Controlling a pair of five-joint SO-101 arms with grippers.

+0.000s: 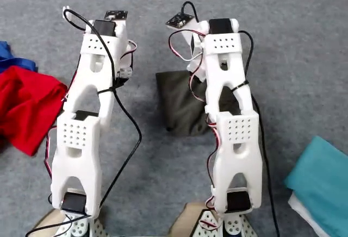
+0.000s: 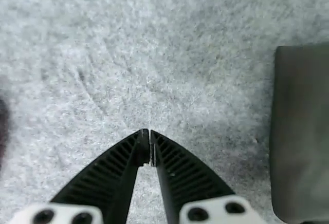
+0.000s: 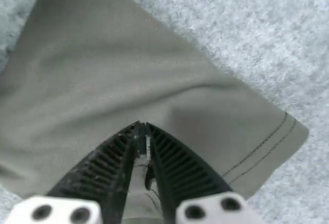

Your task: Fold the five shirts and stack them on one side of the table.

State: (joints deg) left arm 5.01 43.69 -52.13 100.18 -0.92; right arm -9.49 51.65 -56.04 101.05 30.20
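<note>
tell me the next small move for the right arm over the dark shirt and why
Probably open the right pincer and lower it onto the dark shirt's edge. It hangs shut over the shirt, seemingly with no cloth pinched. The shirt looks folded and lies in the middle, apart from the teal shirt at the side, where it likely belongs.

Speckled grey table. Plain olive-grey shirt with dark hem stitching. Red shirt, blue shirt, teal shirt, white shirt. Black ribbed left tool and right tool.
</note>
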